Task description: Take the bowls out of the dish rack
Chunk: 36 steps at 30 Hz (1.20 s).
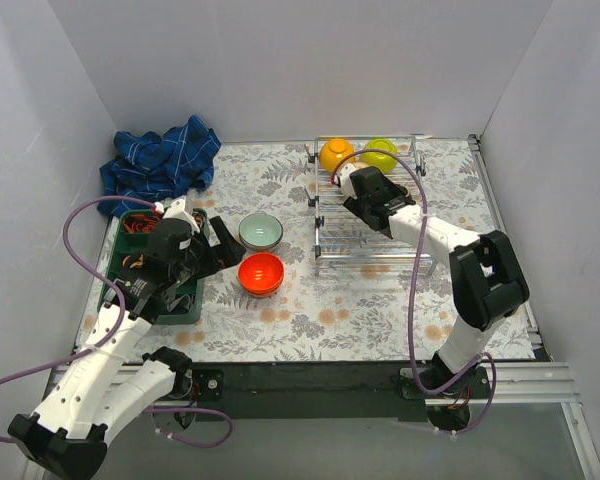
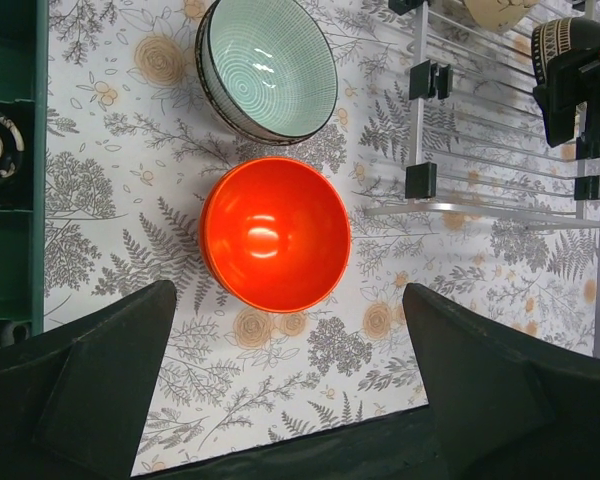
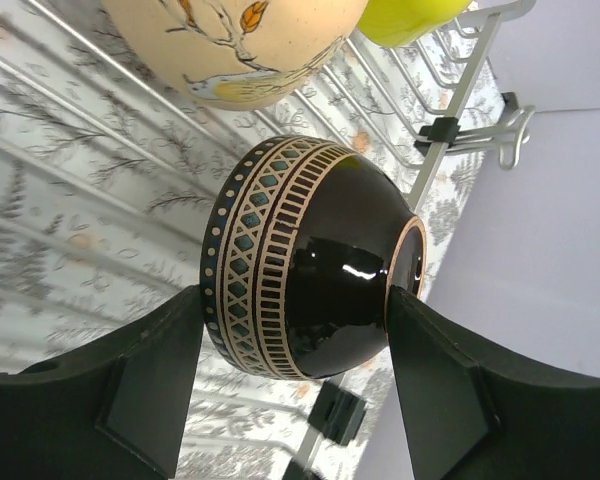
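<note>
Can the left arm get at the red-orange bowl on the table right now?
Probably yes. The left gripper hangs open right above the red-orange bowl, fingers spread wide, with nothing between. The pale blue-green bowl sits close beside it but farther up the wrist view.

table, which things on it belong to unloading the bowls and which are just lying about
Job: rack, orange bowl, lime bowl, beige bowl, dark bowl, red bowl, pale green bowl.
Lying about: blue cloth, green tray.
</note>
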### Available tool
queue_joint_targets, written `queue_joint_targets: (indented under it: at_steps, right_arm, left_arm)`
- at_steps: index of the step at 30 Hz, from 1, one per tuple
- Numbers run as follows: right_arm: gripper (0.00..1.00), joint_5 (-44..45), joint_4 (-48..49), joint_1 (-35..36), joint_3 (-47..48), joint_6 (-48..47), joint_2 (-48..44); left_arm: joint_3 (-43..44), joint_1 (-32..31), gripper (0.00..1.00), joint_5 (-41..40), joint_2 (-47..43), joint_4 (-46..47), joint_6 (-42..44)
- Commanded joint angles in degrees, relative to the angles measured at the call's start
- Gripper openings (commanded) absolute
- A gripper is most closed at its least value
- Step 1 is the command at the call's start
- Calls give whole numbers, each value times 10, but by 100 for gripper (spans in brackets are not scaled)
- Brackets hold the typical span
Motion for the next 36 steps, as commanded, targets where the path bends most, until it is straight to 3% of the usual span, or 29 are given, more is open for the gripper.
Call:
queue_joint_targets:
  at_steps: [1, 10, 16, 24, 36]
  right_arm:
    - [18, -28, -50, 15, 35, 120, -75]
    - [17, -141, -143, 15, 54, 319, -162]
    - [17, -248, -145, 15, 40, 452, -210]
    - [17, -341, -88, 14, 0, 586, -292]
    - [17, -459, 29, 10, -85, 764, -385]
  left_arm:
    - [-8, -2, 98, 14, -6, 34, 13]
    - [-24, -2, 98, 70, 33, 118, 16]
    - [-23, -2, 98, 135, 81, 181, 27]
    - [-24, -14, 98, 174, 165, 279, 18]
    - [5, -75, 98, 153, 270, 406, -22]
